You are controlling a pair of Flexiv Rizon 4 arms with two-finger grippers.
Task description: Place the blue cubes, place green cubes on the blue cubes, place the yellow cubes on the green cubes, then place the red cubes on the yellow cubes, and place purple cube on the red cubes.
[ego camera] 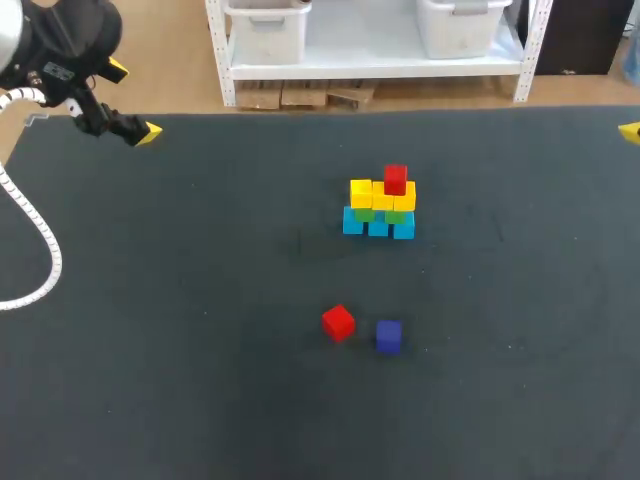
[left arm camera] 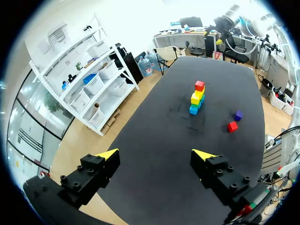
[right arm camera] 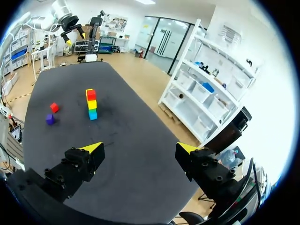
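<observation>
Stack [ego camera: 380, 205] noted mid-table. Blue cubes [ego camera: 378, 228] are set in a row at the base, green cubes [ego camera: 366, 214] on them, yellow cubes [ego camera: 383, 197] above, and one red cube [ego camera: 395, 179] on top. A second red cube [ego camera: 338, 322] and the purple cube [ego camera: 388, 336] are seen loose on the table [ego camera: 180, 330], just beside each other, nearer the robot. Left gripper [left arm camera: 155, 154] is held over the far left corner, fingers apart. Right gripper [right arm camera: 139, 148] is held at the far right edge, fingers likewise apart.

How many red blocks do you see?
2. One red cube tops the stack; the loose red cube lies on the table beside the purple cube. None looks hidden.
</observation>
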